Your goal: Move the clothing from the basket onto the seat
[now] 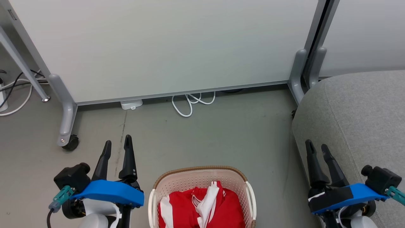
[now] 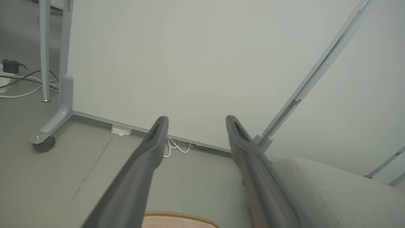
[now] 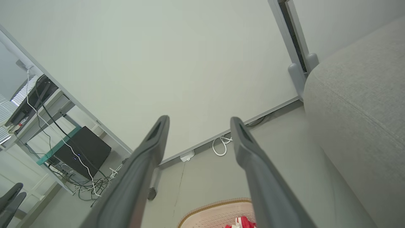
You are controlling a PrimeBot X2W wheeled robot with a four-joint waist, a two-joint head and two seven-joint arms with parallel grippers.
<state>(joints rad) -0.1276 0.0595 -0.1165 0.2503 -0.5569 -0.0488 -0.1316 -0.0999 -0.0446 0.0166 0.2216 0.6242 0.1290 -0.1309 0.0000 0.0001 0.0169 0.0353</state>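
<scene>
Here's the basket point(image 1: 183, 182), sitting on the grey floor point(image 1: 221, 136) at the bottom middle of the head view, brown woven rim on top and a white handle on each side. The clothing point(image 1: 227, 205) lies bundled inside it, red fabric with white panels and a white strip folded across the top, none of it hanging over the rim. The left gripper point(image 1: 118, 141) hangs above the floor just to the left of the basket, fingers parted and nothing between them, touching nothing. The right gripper point(image 1: 316, 144) is well to the right of the basket, in front of the rounded edge of the seat point(image 1: 357, 120), its fingers spread too and empty. The seat is bare grey fabric on the right. From the right wrist, the basket's rim and a sliver of red peek in at the bottom edge, between the two dark fingers point(image 3: 142, 171). Behind it all stands a pale partition panel point(image 1: 174, 47) on castered feet, with a white cable point(image 1: 190, 104) looped at its base.
</scene>
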